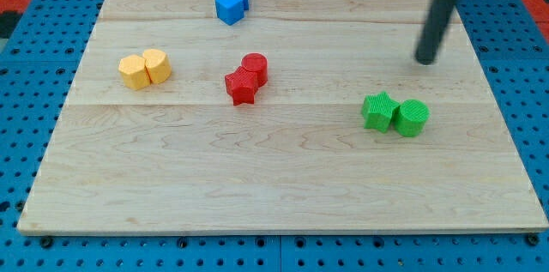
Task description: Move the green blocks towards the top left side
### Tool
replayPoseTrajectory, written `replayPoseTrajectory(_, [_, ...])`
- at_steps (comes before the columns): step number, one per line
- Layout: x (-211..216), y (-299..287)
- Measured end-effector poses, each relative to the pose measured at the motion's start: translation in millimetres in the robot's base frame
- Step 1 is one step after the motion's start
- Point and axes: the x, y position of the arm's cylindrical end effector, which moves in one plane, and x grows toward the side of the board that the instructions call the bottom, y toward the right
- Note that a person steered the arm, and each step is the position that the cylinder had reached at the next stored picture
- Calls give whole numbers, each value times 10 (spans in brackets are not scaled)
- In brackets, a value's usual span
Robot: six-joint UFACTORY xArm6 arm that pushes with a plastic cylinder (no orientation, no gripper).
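Two green blocks lie side by side at the view's right on the wooden board (274, 186): a green star block (378, 111) and, touching it on its right, a green cylinder (412, 117). My tip (425, 60) is the lower end of the dark rod coming down from the view's top right. It stands above and slightly right of the green blocks, apart from them by a clear gap.
A red cylinder (255, 67) and red star (242, 86) touch near the board's middle. Two yellow blocks (144, 69) sit at the left. Two blue blocks (232, 2) sit at the top middle. A blue pegboard (34, 57) surrounds the board.
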Motion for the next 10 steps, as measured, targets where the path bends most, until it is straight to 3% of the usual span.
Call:
replayPoseTrajectory(1, [484, 672])
replayPoseTrajectory(2, [1162, 749])
replayPoseTrajectory(3, [1429, 467])
replayPoseTrajectory(5, [1429, 369])
replayPoseTrajectory(7, [1045, -41])
replayPoseTrajectory(9, [1060, -625])
replayPoseTrajectory(10, [1283, -503])
